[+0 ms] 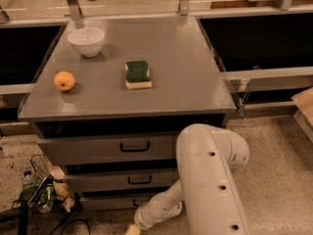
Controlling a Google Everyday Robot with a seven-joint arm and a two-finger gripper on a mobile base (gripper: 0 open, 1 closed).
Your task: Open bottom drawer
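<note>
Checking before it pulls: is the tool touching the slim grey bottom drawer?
Cannot tell. The camera view shows the tool low before the slim grey bottom drawer; the white arm hides any contact.

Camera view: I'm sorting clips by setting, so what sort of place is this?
Probably a mock kitchen or lab test area: a grey drawer cabinet holding a bowl, sponge and orange fruit, on speckled floor. The gripper sits low by the bottom drawer.

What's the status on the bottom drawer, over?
Gripper low, near the floor, in front of the bottom drawer. Drawer looks shut. Floor clutter left of it, not in front.
</note>
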